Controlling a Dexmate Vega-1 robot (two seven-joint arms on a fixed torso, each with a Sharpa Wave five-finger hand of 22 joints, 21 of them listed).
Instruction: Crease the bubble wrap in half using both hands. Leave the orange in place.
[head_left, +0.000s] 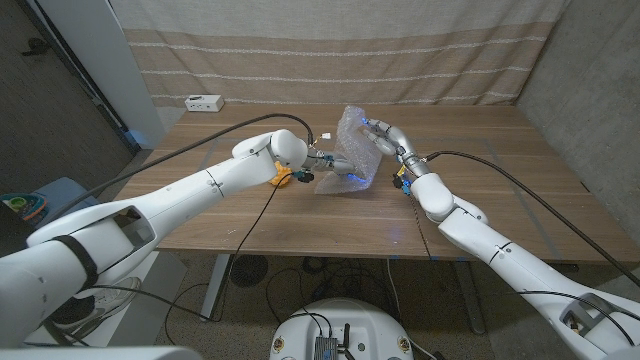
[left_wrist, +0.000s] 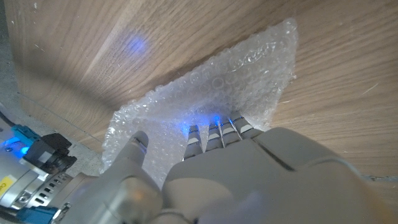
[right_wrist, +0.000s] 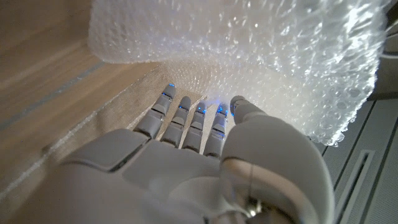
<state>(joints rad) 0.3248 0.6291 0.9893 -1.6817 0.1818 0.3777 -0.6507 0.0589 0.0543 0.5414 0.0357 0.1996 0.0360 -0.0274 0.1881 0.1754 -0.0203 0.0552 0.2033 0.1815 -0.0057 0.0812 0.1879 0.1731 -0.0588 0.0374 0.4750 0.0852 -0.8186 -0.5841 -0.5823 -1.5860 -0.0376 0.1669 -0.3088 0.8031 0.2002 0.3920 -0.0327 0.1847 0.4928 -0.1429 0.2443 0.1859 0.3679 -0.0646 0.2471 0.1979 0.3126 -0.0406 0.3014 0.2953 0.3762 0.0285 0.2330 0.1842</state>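
Note:
The clear bubble wrap (head_left: 352, 150) stands partly lifted off the wooden table (head_left: 480, 190) near its middle, one side raised and bent over. My right hand (head_left: 386, 140) grips the raised edge, its fingers (right_wrist: 186, 121) against the sheet (right_wrist: 249, 56) and the thumb beside them. From the other side my open left hand (head_left: 325, 160) rests against the lower part, its fingers (left_wrist: 214, 134) tucked into the wrap (left_wrist: 217, 87) and the thumb on it. The orange (head_left: 283, 179) sits on the table just beside my left wrist, partly hidden by it.
A white box lies at the back left corner of the table. A striped curtain (head_left: 330, 50) hangs behind the far edge. Bare wood stretches to the right and along the front.

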